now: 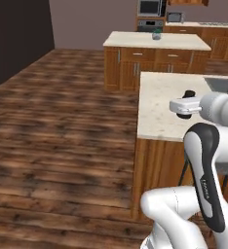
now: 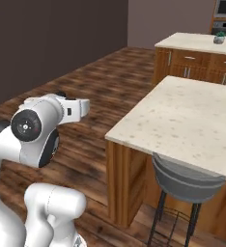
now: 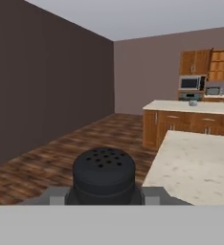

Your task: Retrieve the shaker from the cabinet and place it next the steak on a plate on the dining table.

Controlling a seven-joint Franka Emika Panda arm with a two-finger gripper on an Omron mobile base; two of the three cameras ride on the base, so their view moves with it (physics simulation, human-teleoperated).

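Note:
The shaker (image 3: 104, 173), black with a holed domed top, fills the low middle of the hand view. My gripper (image 3: 104, 195) is shut on it, one grey finger on each side. From the base views the hand (image 1: 183, 105) hangs level beside the near left corner of the dining table (image 1: 160, 114), over the wood floor (image 2: 78, 107). The beige speckled top of the dining table (image 2: 182, 120) runs off to the right (image 3: 200, 167). The steak and the plate are out of view. I cannot tell whether the far open-shelved wall unit (image 3: 222, 64) is the cabinet.
A smaller island (image 1: 155, 41) stands beyond the table with a small green thing (image 1: 157, 35) on it. A grey stool (image 2: 182, 181) is tucked under the table's near side. The sink corner (image 1: 223, 83) shows at the right. A dark wall (image 3: 47, 86) bounds the left.

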